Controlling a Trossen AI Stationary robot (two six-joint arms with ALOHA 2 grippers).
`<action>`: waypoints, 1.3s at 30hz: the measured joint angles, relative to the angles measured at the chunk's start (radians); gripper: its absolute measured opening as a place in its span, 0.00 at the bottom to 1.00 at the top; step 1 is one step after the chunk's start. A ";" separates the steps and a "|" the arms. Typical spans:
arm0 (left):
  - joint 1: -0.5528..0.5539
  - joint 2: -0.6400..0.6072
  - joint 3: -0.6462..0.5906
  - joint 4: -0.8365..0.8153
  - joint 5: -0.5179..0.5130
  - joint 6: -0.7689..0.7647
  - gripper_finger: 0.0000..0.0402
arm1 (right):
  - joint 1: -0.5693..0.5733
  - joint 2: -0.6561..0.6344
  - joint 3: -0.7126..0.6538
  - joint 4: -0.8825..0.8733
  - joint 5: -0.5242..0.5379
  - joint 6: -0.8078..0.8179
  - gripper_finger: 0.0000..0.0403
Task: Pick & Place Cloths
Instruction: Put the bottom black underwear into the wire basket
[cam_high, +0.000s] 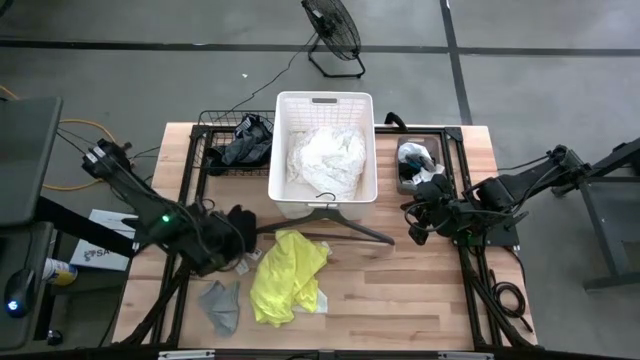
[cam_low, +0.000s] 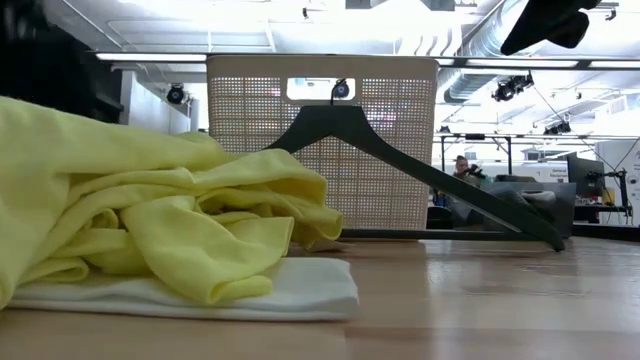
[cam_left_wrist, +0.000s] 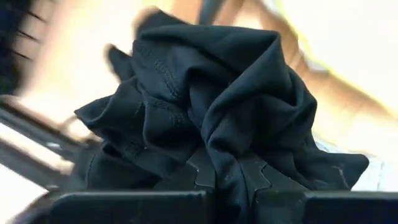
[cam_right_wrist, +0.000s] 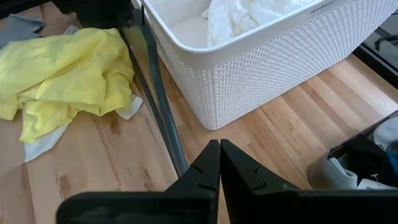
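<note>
My left gripper (cam_high: 237, 226) is shut on a black cloth (cam_left_wrist: 211, 99) near the table's left edge, left of the dark hanger (cam_high: 335, 222). My right gripper (cam_right_wrist: 219, 163) is shut and holds nothing; it hovers over the table right of the hanger, near the white basket's (cam_high: 370, 150) front right corner. The large white lacy cloth (cam_high: 325, 155) lies inside the basket. The neon yellow cloth (cam_high: 285, 275) is heaped on the table in front of the hanger, on top of a small white one (cam_low: 250, 292). A grey cloth (cam_high: 221, 305) lies near the front left. My left gripper pinches the black cloth between its two fingers (cam_left_wrist: 202, 177) at a bunched fold (cam_left_wrist: 231, 163), several layers thick. The rest of the cloth bulges out in a crumpled heap beyond the fingertips. Whether any of it rests on the table, I cannot tell.
More black cloths (cam_high: 247, 145) lie in a wire tray left of the basket. A small bin (cam_high: 415, 160) with dark and white cloths stands right of it. The hanger (cam_low: 400, 140) leans against the basket's front. Bare wood lies front right (cam_high: 410, 300).
</note>
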 joint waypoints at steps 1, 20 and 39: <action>0.000 0.000 -0.043 0.046 0.022 -0.002 0.03 | 0.000 0.000 0.000 0.000 0.000 0.000 0.01; 0.000 -0.009 -0.400 0.469 0.176 -0.052 0.14 | 0.000 0.000 0.000 0.000 0.000 0.000 0.01; -0.001 -0.082 -0.289 0.443 0.395 -0.106 0.58 | 0.000 0.000 0.000 0.000 0.000 0.000 0.01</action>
